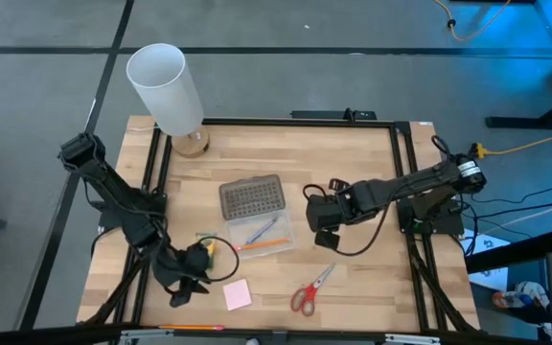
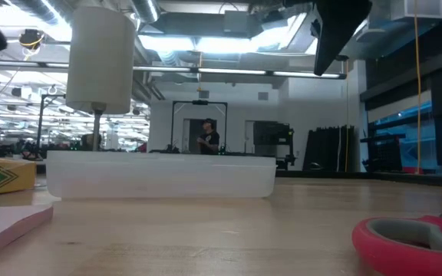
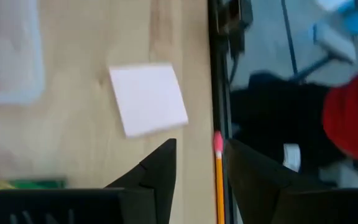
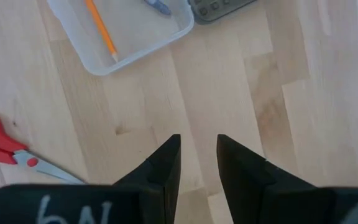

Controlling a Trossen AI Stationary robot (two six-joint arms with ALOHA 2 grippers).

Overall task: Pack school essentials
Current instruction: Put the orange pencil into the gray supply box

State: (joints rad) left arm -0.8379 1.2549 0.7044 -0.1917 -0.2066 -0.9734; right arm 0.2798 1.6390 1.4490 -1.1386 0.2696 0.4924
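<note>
The clear plastic case (image 1: 268, 233) lies open mid-table with the orange pencil (image 4: 101, 30) and the blue pen (image 4: 157, 6) inside; its grey dotted lid (image 1: 252, 196) lies just beyond it. The pale pink sticky-note pad (image 3: 148, 99) lies flat near the table's near edge, also visible in the high view (image 1: 238, 294). The red-handled scissors (image 1: 312, 287) lie to its right. The green-and-yellow crayon box (image 1: 209, 249) sits left of the case. My left gripper (image 3: 199, 152) hovers open beside the crayon box, left of the pad. My right gripper (image 4: 197, 146) hovers open over bare wood right of the case.
A tall white cylinder (image 1: 166, 86) stands at the far left corner. A second pencil with a pink eraser (image 3: 219, 180) lies along the table's near edge frame. Black rails (image 1: 405, 192) border the table. A person (image 2: 206, 138) stands far off in the room.
</note>
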